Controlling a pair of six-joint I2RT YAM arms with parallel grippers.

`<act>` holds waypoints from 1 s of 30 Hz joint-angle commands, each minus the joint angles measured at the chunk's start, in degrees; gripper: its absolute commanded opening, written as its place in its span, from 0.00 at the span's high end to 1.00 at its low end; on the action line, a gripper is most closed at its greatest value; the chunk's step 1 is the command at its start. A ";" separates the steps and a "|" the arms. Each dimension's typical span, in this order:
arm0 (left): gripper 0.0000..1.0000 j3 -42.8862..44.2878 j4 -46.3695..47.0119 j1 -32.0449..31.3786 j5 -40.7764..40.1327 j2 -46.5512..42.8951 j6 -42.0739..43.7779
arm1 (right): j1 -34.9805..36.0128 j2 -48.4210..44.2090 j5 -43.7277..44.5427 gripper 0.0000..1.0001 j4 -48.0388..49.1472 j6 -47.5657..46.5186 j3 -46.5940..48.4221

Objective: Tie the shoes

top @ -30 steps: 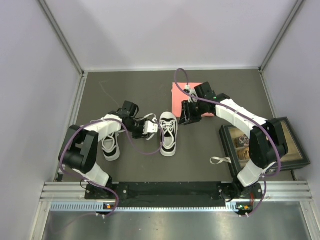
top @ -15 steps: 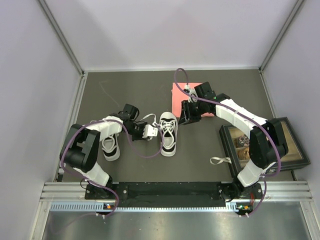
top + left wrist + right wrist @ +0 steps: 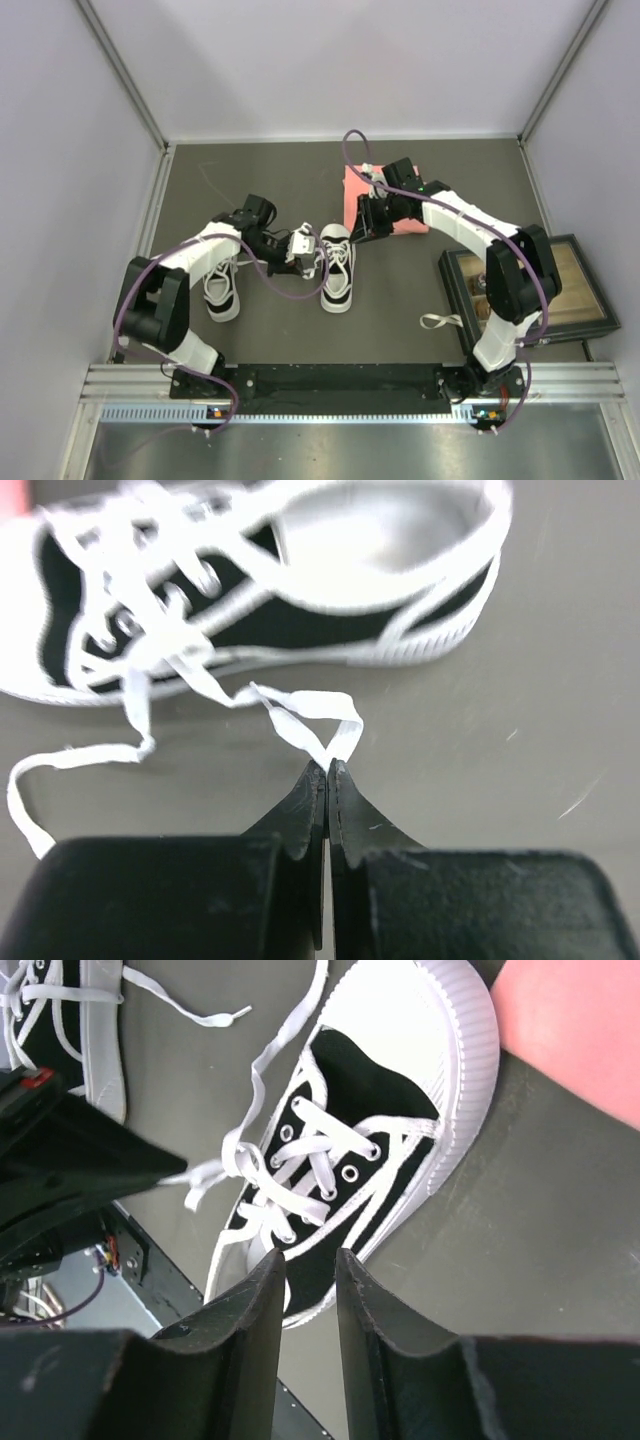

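On grey table [image 3: 400,300] — shoes [image 3: 336,268] | white, black-sided | laces [image 3: 300,705] loose, untied

No legible txt, labels, brand marks or nos. in any view. Shoes [image 3: 337,270]: no readable logo. Framed pic [image 3: 578,290] at rt: too small to tell.

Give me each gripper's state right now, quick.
Left gripper: closed, pinching a loop of the white lace.
Right gripper: slightly open, nothing between its fingers.
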 commanded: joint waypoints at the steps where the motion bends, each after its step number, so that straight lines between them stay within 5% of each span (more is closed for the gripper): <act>1: 1.00 0.10 5.78 -0.47 8.41 -5.99 -17.98 | -0.55 1.66 -3.71 0.72 3.82 1.12 3.57; 7: 1.00 -4.48 28.98 -1.53 4.73 -9.68 -46.19 | 0.15 4.11 -7.14 0.66 4.27 0.08 5.94; 10: 1.00 -5.71 34.36 -2.14 2.44 -9.77 -52.99 | 1.03 6.05 -7.31 0.63 3.12 -1.07 7.62; 21: 1.00 -9.05 42.28 -3.55 -5.29 -10.30 -63.65 | 3.14 10.54 -7.84 0.62 2.68 -3.09 8.76; 30: 1.00 -10.63 44.39 -4.07 -9.68 -11.53 -67.52 | 3.41 10.19 -8.28 0.70 2.60 -3.88 8.23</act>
